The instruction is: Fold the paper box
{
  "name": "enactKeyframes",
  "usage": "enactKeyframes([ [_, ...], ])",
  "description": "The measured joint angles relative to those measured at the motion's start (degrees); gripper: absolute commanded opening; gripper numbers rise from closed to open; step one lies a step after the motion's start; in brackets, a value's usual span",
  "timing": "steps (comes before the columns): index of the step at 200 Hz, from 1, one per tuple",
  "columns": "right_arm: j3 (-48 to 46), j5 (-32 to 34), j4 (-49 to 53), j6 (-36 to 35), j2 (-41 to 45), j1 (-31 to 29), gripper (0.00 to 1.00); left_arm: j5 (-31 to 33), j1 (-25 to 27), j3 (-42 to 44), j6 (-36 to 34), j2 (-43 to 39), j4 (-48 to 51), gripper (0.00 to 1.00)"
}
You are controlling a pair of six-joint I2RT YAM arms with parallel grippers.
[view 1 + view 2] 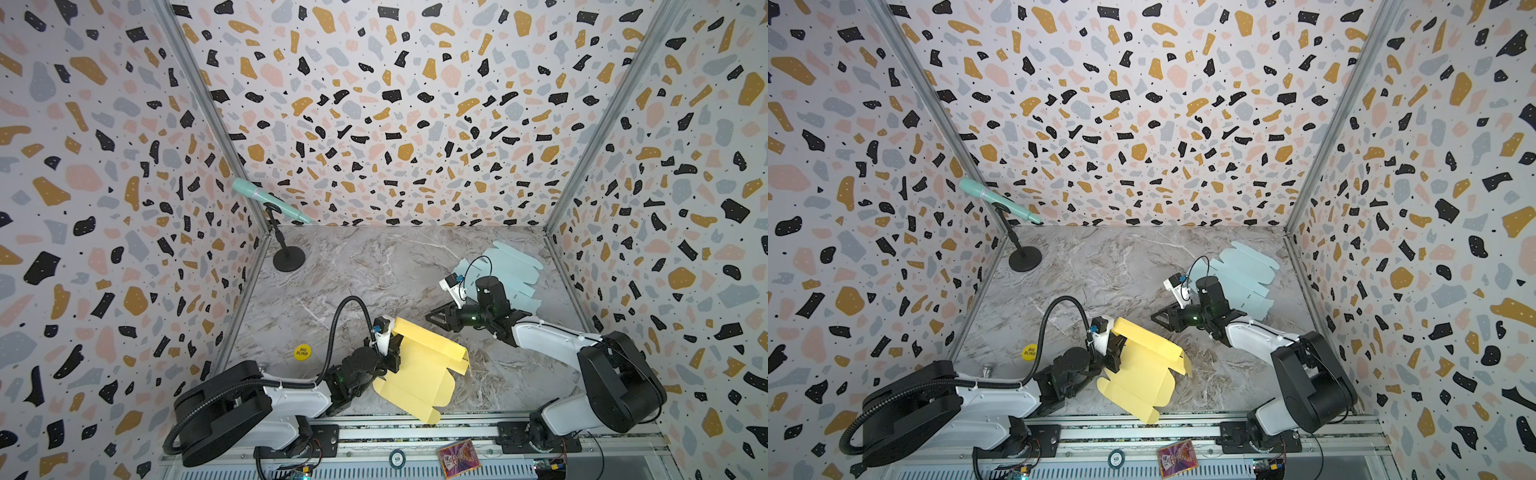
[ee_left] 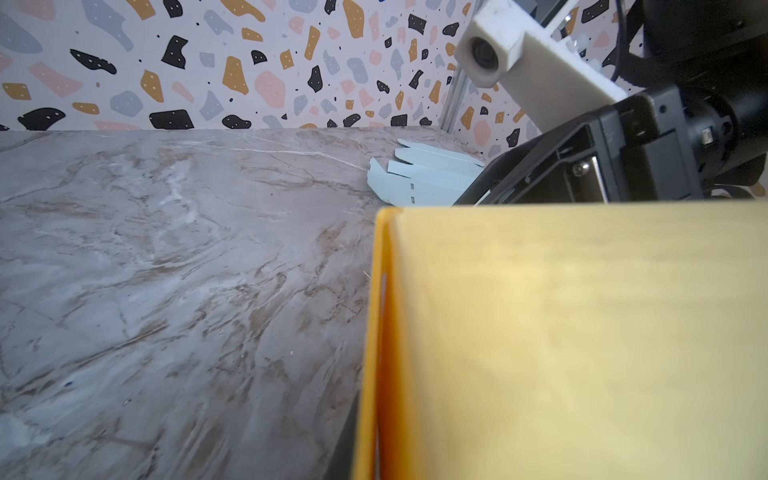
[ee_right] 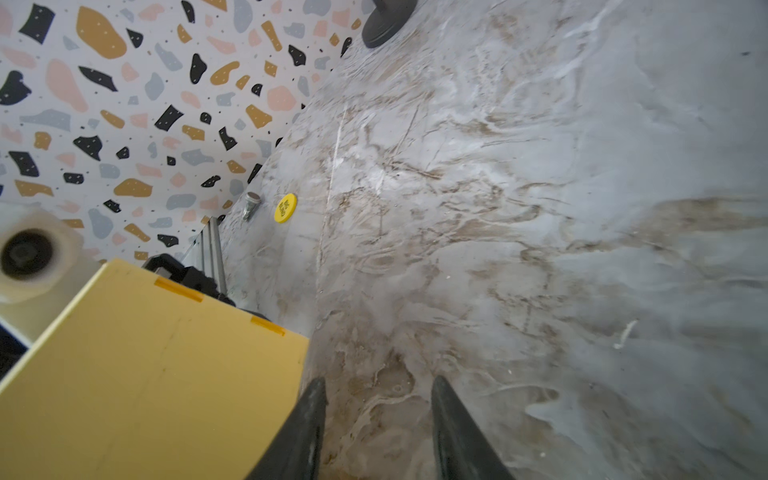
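Yellow paper box (image 1: 419, 374) sits near the front of the marble table (image 1: 374, 282), in the middle from left to right in both top views. It is only partly folded: one flap stands up and bends over, the rest lies flat, and one corner sticks out over the metal rail. My left gripper (image 1: 392, 353) is pinched tight on the box's left edge. In the left wrist view the yellow paper fills so much that I cannot see my own fingers. My right gripper (image 3: 378, 395) has its two fingers apart with nothing in between, and it hangs over the table near the raised flap. A round yellow chip (image 1: 302, 352) by the left wall says "BIG BLIND". A green and white chip (image 1: 397, 458) on the rail says "50". A shiny card (image 1: 458, 458) next to it has writing too small to read. Light blue flat sheets (image 1: 511, 270) lie at the far right, and my right arm hides part of them. A little metal thing (image 3: 251, 205) lies beside the yellow chip; I cannot tell what it is.
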State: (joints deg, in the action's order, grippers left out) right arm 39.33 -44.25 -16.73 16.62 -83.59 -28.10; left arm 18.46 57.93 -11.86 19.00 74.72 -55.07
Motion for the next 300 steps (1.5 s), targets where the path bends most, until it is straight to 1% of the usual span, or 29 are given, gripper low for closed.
enactKeyframes([
  [26,0.52,-1.55,-1.36,-0.24,-0.5,-1.53,0.43,-0.44,0.0,0.0,-0.11,1.84,-0.87,0.12],
  [57,0.52,-2.58,-2.01,-0.11,-1.49,-1.97,0.41,-0.52,0.0,0.0,-0.15,2.62,-1.79,0.12],
  [72,0.28,-2.6,-2.12,0.42,-1.05,-0.66,0.4,-0.15,0.0,0.0,-0.11,2.62,-2.03,0.12],
  [84,-0.48,-1.84,-1.64,0.92,0.76,1.81,0.41,0.83,0.0,0.0,0.09,2.69,-2.01,0.11],
  [106,-1.36,3.28,2.78,0.35,8.68,6.14,0.41,3.58,-0.09,-0.33,1.03,4.15,-1.05,0.08],
  [125,-1.33,7.58,6.03,-0.61,17.11,6.56,0.39,4.76,-0.59,-1.11,1.73,6.71,0.5,0.07],
  [133,-1.31,9.57,7.78,-1.27,20.79,6.38,0.36,4.92,-0.83,-1.42,1.99,7.52,1.09,0.06],
  [147,-1.31,13.03,11.28,-2.1,26.45,5.86,0.26,5.05,-1.27,-2.01,2.6,8.59,1.68,0.05],
  [159,-1.31,16.17,14.21,-2.64,30.56,5.09,0.22,5.03,-1.7,-2.47,3.13,9.11,1.97,0.03],
  [174,-1.16,20.57,17.9,-3.26,35.63,2.75,0.14,4.98,-2.54,-2.82,4.15,9.22,2.51,0.02],
  [189,-0.44,24.98,21.51,-3.8,39.19,-1.75,0.08,4.98,-3.06,-3.43,5.29,8.72,4.46,0.01],
  [218,1.7,32.17,25.81,-4.17,40.57,-10.99,0.01,5.01,-3.3,-6.47,8.17,5.49,11.67,0.0],
  [244,2.89,39.28,28.0,-4.33,38.56,-18.99,0.0,5.25,-3.3,-10.49,11.15,2.27,18.91,0.0],
  [261,4.13,43.52,29.4,-4.59,36.33,-22.77,0.0,5.42,-3.3,-12.41,12.9,0.52,22.91,0.0],
  [300,5.7,51.63,30.82,-4.68,34.38,-27.08,0.0,5.73,-3.3,-13.53,16.04,-1.95,28.96,0.0],
])
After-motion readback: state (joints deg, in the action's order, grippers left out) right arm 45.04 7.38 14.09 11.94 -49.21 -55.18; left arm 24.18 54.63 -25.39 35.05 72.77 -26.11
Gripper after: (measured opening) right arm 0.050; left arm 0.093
